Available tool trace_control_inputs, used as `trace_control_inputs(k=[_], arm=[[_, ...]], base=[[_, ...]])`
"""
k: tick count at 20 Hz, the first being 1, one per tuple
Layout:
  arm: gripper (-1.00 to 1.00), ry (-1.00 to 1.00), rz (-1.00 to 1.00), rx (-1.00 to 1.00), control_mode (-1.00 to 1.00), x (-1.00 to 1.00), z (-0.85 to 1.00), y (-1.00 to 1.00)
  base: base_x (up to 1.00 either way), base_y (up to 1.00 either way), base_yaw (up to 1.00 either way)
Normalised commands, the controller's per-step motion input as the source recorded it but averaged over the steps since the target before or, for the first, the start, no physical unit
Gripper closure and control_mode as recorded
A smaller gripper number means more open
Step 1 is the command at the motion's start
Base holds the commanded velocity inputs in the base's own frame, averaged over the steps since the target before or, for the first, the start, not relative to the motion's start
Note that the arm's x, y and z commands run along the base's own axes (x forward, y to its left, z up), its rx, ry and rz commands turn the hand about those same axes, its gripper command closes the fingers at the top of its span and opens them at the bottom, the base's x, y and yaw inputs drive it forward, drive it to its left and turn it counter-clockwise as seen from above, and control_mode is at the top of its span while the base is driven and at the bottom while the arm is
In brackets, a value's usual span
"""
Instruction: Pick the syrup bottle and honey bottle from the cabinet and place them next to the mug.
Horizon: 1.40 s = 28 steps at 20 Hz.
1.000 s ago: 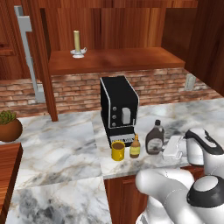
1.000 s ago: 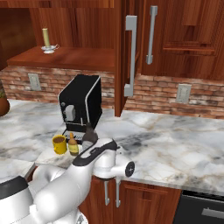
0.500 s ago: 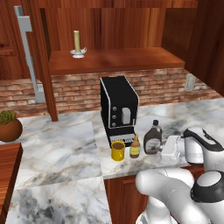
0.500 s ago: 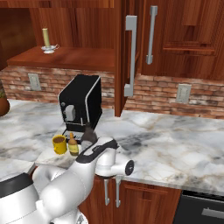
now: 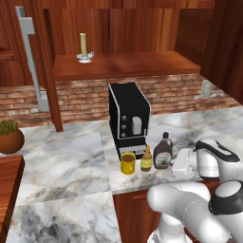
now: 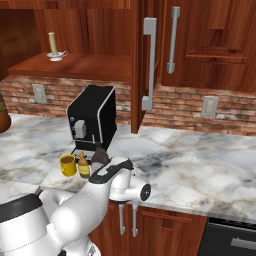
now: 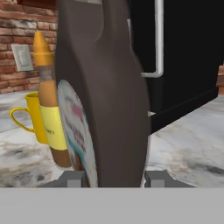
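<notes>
While the syrup bottle (image 5: 163,151) is kept pinched between the fingers (image 7: 75,178), it is seen standing on the counter (image 5: 71,163), honey bottle (image 5: 146,159) and mug (image 5: 127,163) at its nine o'clock; little has shifted, so release seems near.

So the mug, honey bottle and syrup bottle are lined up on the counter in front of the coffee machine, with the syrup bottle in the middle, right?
Not quite. The honey bottle stands in the middle, between the mug and the syrup bottle, as the left base view shows. The rest holds: all three stand in a row on the counter in front of the coffee machine.
</notes>
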Motion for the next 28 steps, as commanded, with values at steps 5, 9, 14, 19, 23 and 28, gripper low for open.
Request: trace_control_inputs(k=[5, 9, 14, 19, 23, 28], arm=[[1.0, 0.0, 0.0, -0.01, -1.0, 0.06, -0.01, 0.02], [1.0, 0.0, 0.0, 0.0, -1.0, 0.0, -0.01, 0.0], [-1.0, 0.0, 0.0, 0.0, -1.0, 0.0, 0.0, 0.0], [-1.0, 0.0, 0.0, 0.0, -1.0, 0.0, 0.0, 0.0], [-1.0, 0.0, 0.0, 0.0, -1.0, 0.0, 0.0, 0.0], [-1.0, 0.0, 0.0, 0.0, -1.0, 0.0, 0.0, 0.0]], base=[[0.0, 0.0, 0.0], [0.0, 0.0, 0.0], [0.0, 0.0, 0.0], [0.0, 0.0, 0.0], [0.0, 0.0, 0.0], [0.0, 0.0, 0.0]])
